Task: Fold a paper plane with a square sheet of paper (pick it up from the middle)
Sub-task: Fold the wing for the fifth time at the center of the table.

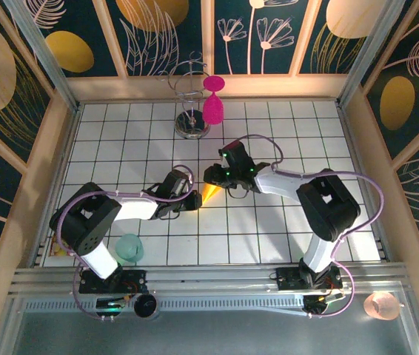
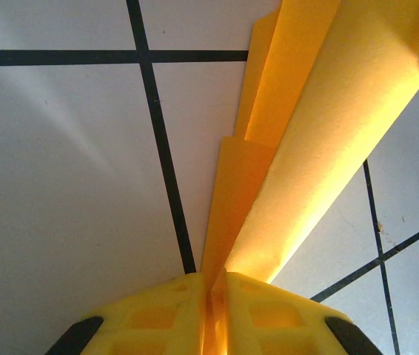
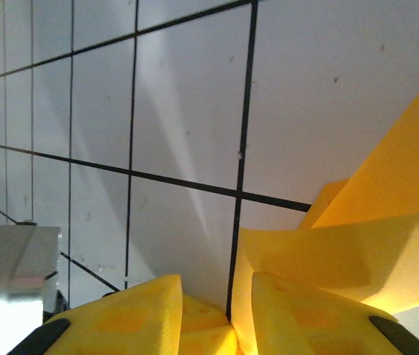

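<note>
The left gripper (image 2: 214, 294) is slightly open around one end of the folded orange paper plane (image 1: 210, 194), which sits near the middle of the tiled table (image 1: 269, 222). From the right, the right gripper (image 3: 232, 314) has its fingers close around the paper's edge; whether they pinch it cannot be told.

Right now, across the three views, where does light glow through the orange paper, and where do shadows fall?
Left wrist: the folded paper glows brightest just above the left gripper; right wrist: a dark shadow lies across the paper's lower fold, with pale streaks on the tiles; top external: evenly lit.
</note>
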Controlling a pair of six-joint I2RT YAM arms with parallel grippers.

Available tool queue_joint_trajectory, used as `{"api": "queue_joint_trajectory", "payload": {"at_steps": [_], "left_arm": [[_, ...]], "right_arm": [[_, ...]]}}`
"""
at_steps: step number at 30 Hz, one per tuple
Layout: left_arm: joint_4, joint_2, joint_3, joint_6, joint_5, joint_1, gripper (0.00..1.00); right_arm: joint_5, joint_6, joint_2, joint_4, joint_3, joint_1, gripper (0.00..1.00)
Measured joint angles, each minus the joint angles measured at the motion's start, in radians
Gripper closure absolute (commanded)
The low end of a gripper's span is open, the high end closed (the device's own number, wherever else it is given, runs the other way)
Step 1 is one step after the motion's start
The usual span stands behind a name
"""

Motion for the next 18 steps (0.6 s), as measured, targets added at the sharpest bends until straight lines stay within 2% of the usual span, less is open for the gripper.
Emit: {"api": "queue_joint_trajectory", "payload": {"at_steps": [18], "left_arm": [[0.000,0.000,0.000,-0.003,0.000,0.000,0.85]], "right_arm": [[0.002,0.001,0.101,0.000,0.003,-0.003,0.74]]}}
